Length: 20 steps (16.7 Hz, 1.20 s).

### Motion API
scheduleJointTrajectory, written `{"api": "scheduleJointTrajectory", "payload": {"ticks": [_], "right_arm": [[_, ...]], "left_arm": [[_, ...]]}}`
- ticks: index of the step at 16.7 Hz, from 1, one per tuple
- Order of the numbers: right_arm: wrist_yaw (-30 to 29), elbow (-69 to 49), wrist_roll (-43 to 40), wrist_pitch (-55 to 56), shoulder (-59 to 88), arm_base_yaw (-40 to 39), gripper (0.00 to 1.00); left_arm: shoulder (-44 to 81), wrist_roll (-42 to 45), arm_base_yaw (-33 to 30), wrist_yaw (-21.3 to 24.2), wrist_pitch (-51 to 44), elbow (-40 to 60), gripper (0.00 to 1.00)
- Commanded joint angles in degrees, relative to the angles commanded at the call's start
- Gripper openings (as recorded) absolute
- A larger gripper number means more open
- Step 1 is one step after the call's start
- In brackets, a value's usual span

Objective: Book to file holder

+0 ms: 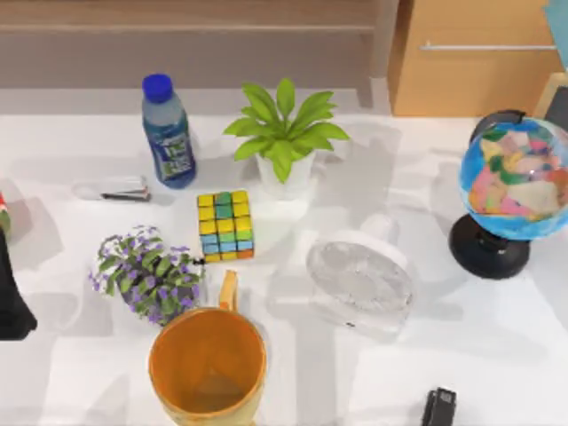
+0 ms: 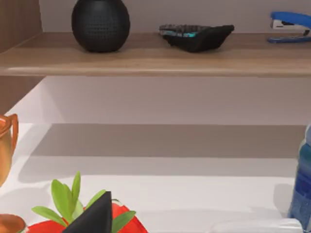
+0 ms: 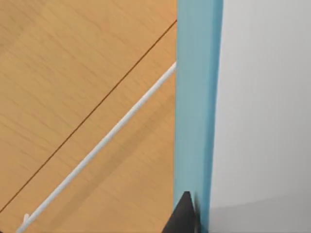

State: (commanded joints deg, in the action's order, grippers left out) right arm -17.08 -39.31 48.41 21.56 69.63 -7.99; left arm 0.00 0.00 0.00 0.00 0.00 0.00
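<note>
Close by book point(image 3: 198, 97) — wooden cabinet point(image 3: 73, 97) with white handle point(image 3: 102, 141); right fingers' point(image 3: 183, 213) state — cannot tell.

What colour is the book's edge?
Teal-blue, clearest in the right wrist view: slim white-faced book.

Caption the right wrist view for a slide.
Right wrist close-up: the book's teal-blue edge stands before a wooden cabinet front, with a dark fingertip beside it.
</note>
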Motion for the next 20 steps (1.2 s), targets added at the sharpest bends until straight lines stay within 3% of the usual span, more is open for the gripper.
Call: {"api": "scheduleJointTrajectory", "payload": {"ticks": [5,10,15,20], "right_arm": [[11.3,2.7,9.6,3.2,5.4,19.8,0.00],[24.9,-1.1,19.9,8.5,18.4,32.7,0.00],[37.5,-8.3,29.2,14.4,31.3,37.7,0.00],[43.8,-12.4,34.1,17.6,38.1,38.0,0.00]], "left_arm": [[0.0,0.0,0.0,0.0,0.0,0.0,1.00],[0.0,0.0,0.0,0.0,0.0,0.0,1.00],[0.0,0.0,0.0,0.0,0.0,0.0,1.00],[0.0,0.0,0.0,0.0,0.0,0.0,1.00]]}}
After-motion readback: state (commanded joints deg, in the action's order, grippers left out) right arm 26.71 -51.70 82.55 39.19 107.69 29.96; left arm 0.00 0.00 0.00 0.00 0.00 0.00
